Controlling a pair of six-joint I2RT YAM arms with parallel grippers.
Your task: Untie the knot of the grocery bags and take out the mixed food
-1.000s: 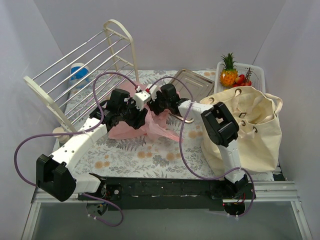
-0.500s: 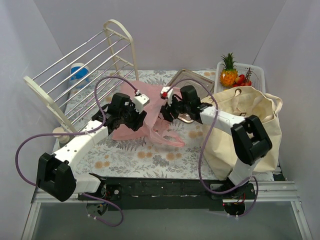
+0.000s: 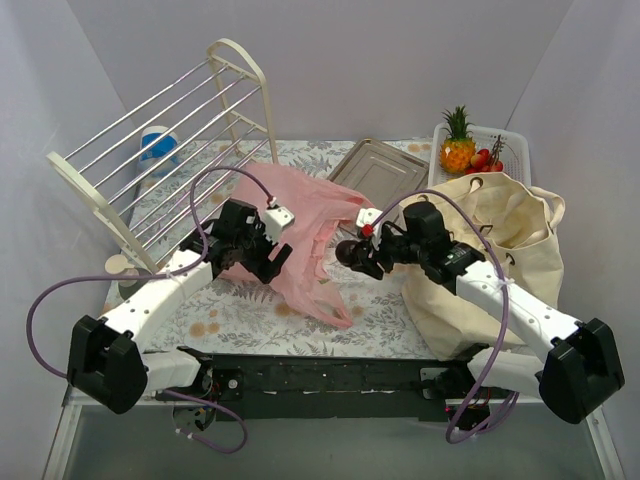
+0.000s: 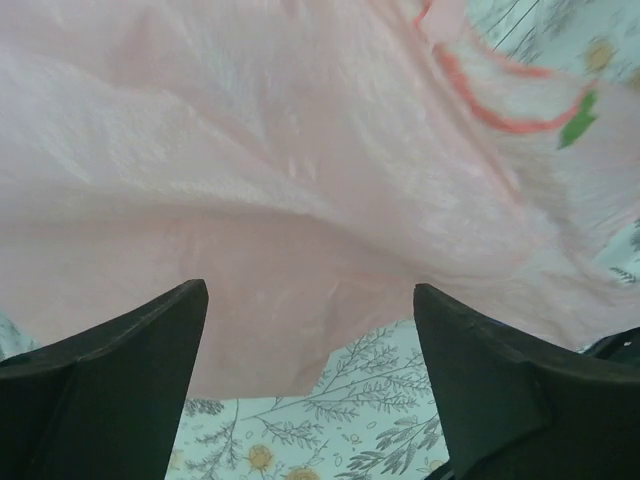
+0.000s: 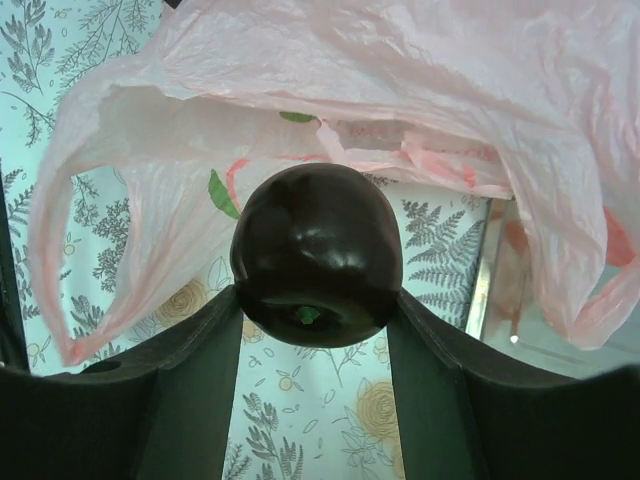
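Observation:
The pink plastic bag point(image 3: 312, 212) lies crumpled and open on the flowered cloth; it also shows in the left wrist view point(image 4: 300, 180) and the right wrist view point(image 5: 350, 60). My right gripper point(image 3: 353, 256) is shut on a dark round fruit point(image 5: 318, 250), held above the cloth just right of the bag's mouth. My left gripper point(image 3: 272, 258) is open at the bag's left edge, the jaws wide apart over the bag's rim point(image 4: 308, 300). The beige canvas tote point(image 3: 515, 255) stands at the right. A pineapple point(image 3: 458, 148) and red fruits point(image 3: 483, 160) sit in the white basket point(image 3: 518, 150).
A metal tray point(image 3: 378, 168) lies behind the pink bag. A white wire rack point(image 3: 165, 150) leans at the left, with a blue-and-white tub point(image 3: 158, 148) behind it. The side walls stand close on both sides.
My right gripper has drawn back out of the pink bag toward the right and near side, carrying the dark fruit. The bag has spread out flatter. My left gripper shifted slightly nearer.

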